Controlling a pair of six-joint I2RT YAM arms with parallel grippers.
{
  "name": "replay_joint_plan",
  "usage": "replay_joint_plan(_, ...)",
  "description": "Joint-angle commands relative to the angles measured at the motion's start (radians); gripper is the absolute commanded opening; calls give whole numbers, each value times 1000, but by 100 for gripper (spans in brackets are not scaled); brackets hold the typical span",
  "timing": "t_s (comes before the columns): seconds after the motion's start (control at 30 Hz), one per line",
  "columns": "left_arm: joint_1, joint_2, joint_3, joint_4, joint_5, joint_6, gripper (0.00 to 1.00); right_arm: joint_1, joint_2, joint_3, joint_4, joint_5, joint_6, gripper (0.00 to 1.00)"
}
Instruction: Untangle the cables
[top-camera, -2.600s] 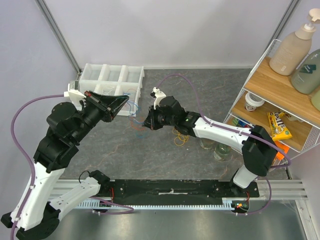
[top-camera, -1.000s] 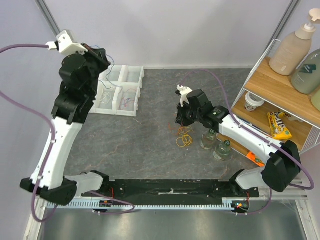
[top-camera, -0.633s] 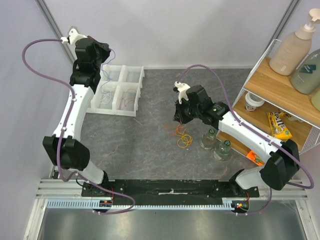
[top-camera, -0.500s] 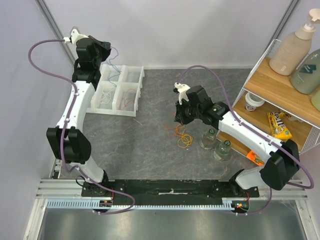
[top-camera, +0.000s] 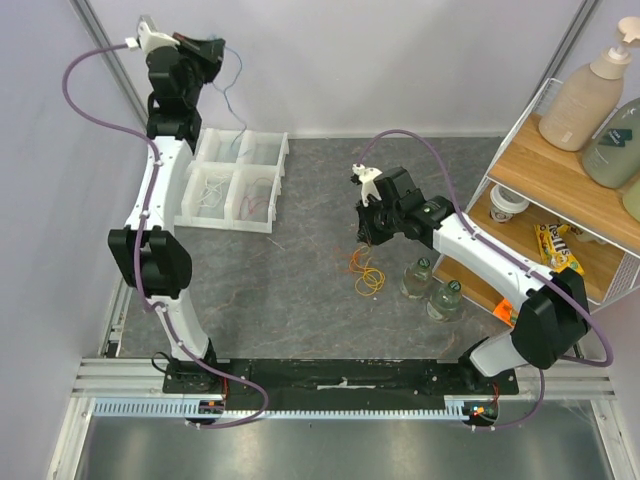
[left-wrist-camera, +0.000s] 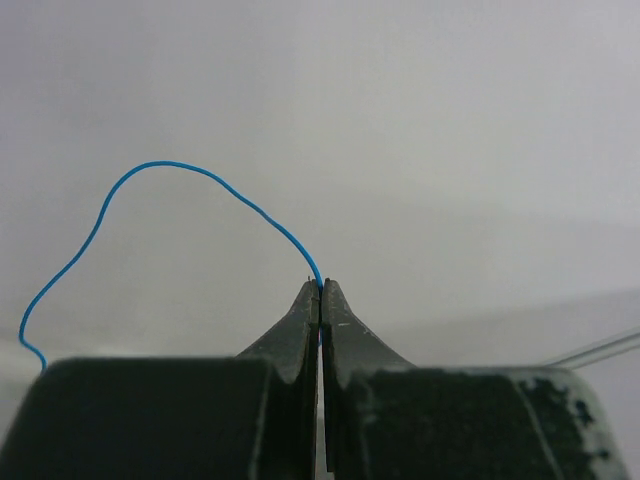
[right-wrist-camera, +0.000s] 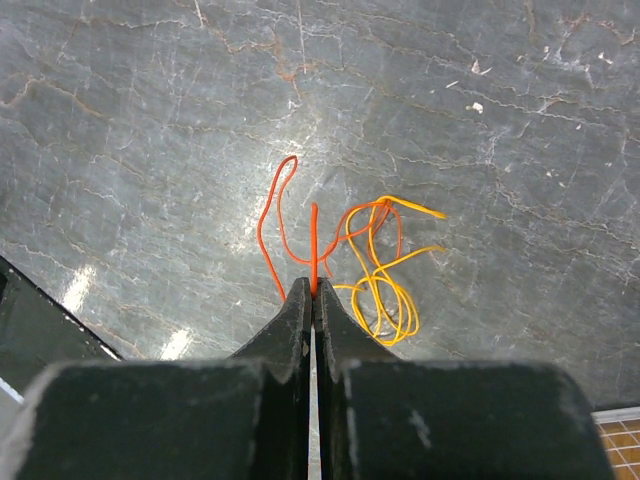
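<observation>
My left gripper (top-camera: 214, 42) (left-wrist-camera: 320, 285) is raised high at the back left, above the white bin, and is shut on a thin blue cable (left-wrist-camera: 180, 178) that hangs down from it (top-camera: 227, 90). My right gripper (top-camera: 366, 240) (right-wrist-camera: 313, 283) is shut on an orange cable (right-wrist-camera: 313, 240) a little above the table's middle. The orange cable is tangled with yellow cables (right-wrist-camera: 385, 290) lying on the grey tabletop (top-camera: 368, 280). Red and purple cables do not show clearly among them.
A white compartment bin (top-camera: 235, 180) at the back left holds a few thin loops. Two small clear bottles (top-camera: 432, 288) stand right of the yellow cables. A wire shelf (top-camera: 560, 200) with bottles and a snack packet is at the right edge.
My left arm has swung from beside the white bin to the back left, staying high, carrying the blue cable. My right gripper has moved right with the orange cable, towards the yellow pile.
</observation>
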Motion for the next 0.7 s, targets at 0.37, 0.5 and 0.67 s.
replay_joint_plan(0.37, 0, 42, 114, 180, 90, -52, 2, -28, 11, 42, -3, -27, -26, 0)
replay_joint_plan(0.5, -5, 149, 108, 180, 171, -43, 2, -32, 8, 36, -1, -19, -16, 0)
replay_joint_plan(0.67, -20, 209, -7, 208, 201, 34, 2, -43, 5, 33, 0, -18, -6, 0)
